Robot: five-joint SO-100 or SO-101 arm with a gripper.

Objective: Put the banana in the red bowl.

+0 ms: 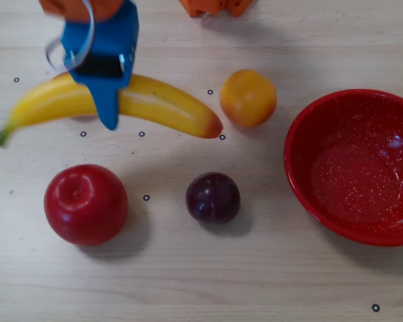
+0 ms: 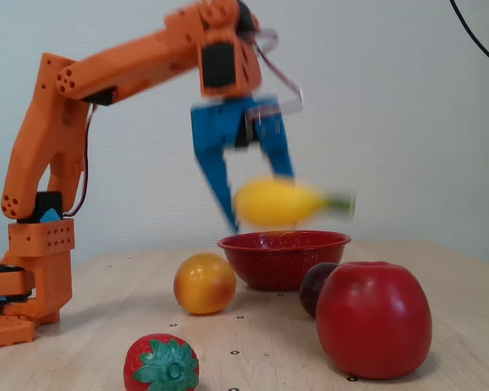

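Nearest the lens in the fixed view sits a strawberry [image 2: 161, 362], red with a moulded green leaf cap, and beside it a big glossy apple [image 2: 373, 319].

Up off the table, the banana [image 1: 114, 104] is pinched at mid-length between the blue fingers of the pincer [image 1: 107, 107]. In the overhead view its long axis runs left to right in a shallow upward arch, the green stem tip low at the left and the orange-brown end at the right. In the fixed view it is blurred and foreshortened [image 2: 281, 202], stem toward the right, hanging in the air above the rim of the bowl [image 2: 284, 257]. It is smooth, shiny yellow plastic.

Right of the pincer in the overhead view, just past the banana's brown end, lies a round orange-yellow fruit [image 1: 248, 98]. Farther right is the bowl [image 1: 302, 174], wide, round, glossy red with fine white speckles, and with nothing inside it. Below the pincer in that view rests the apple [image 1: 85, 204], and to its right a small dark plum [image 1: 213, 197], both smooth and shiny. All stand on a pale wood-grain table [image 1: 201, 282] dotted with small black ring marks. The arm [image 2: 106, 73] is orange plastic.
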